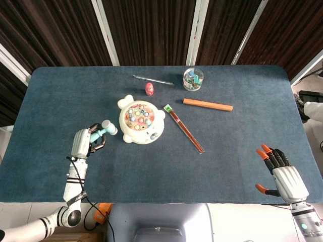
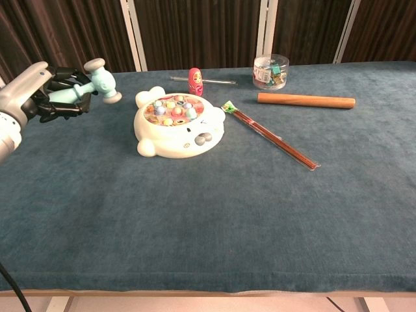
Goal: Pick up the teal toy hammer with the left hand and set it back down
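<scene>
Nearest, at the front right edge of the dark blue felt-covered tabletop (image 1: 212, 166), well apart from the white bear-shaped plastic game board (image 2: 179, 125), the right robot hand (image 1: 282, 174) rests with its orange-tipped fingers (image 1: 266, 149) spread and nothing in them.

To the left of the game board, the left robot hand (image 2: 45, 94) has its dark fingers wrapped round the handle of the teal toy hammer (image 2: 91, 81), holding it raised clear of the tabletop with the pale head pointing towards the board. The hammer looks like hollow moulded plastic, so I judge it light and stiff, with a smooth handle that could slide or twist in a loose grasp; the mid-handle hold seems sound, since it keeps the head from tipping. Setting it down should need only a gentle lowering before release.

The game board's round tray holds small coloured pieces. Just right of it lies a long thin red strip in a clear wrapper (image 1: 184, 129). Beyond the board stands a small red nesting doll (image 2: 195, 82), with a slim clear rod (image 1: 153, 79) behind it. Further right lies a plain wooden dowel (image 2: 306, 101), and behind that a clear round plastic tub (image 2: 271, 71) holds small mixed-colour bits, too small to identify.
</scene>
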Controlling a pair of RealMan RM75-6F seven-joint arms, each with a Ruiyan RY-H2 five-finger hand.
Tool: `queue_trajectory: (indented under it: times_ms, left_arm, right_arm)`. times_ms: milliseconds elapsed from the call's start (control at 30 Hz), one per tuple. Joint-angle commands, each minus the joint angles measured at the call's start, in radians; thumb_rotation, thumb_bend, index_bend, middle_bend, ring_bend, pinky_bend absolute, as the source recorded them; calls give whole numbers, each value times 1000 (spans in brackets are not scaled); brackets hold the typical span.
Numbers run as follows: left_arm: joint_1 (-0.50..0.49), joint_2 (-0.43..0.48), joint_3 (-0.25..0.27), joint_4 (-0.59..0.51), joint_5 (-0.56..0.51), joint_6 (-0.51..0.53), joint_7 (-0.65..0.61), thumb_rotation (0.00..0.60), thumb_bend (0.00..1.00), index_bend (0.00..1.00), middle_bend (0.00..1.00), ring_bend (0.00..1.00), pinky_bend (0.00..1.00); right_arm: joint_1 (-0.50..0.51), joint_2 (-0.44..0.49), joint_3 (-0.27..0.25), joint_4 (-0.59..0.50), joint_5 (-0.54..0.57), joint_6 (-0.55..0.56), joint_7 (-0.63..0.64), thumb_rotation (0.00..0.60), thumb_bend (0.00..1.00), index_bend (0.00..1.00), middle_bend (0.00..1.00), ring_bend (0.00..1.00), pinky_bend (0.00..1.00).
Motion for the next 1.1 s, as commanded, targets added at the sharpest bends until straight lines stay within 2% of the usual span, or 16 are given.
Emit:
queue_trajectory:
  times_ms: [33,200,400,667,1100]
  left_arm:
    - [-70,-39,-52,55,-65,-66,69,600,904,777,910,1000,1000]
    - [-164,-105,-113,171,-133,-131,129,600,905,777,911,1000,1000]
    - [-247,-158,-161,311,-216,-193,210,600,907,779,911,1000,1000]
    - [-295,-197,-182,412,-283,-247,247,600,909,780,912,1000,1000]
    - [-367,-266,-193,469,-308,-254,274,600,908,781,912,1000,1000]
  right_arm:
    - [2,2,1,1,4,-5,3,600,273,0,0,0,0]
    - [10,6,0,3,9,-22,12,600,274,0,0,0,0]
    - [15,12,0,4,15,-31,25,600,273,0,0,0,0]
    - [13,16,-2,4,12,-27,32,600,273,0,0,0,0]
    - [13,21,-7,6,4,-25,45,600,273,0,0,0,0]
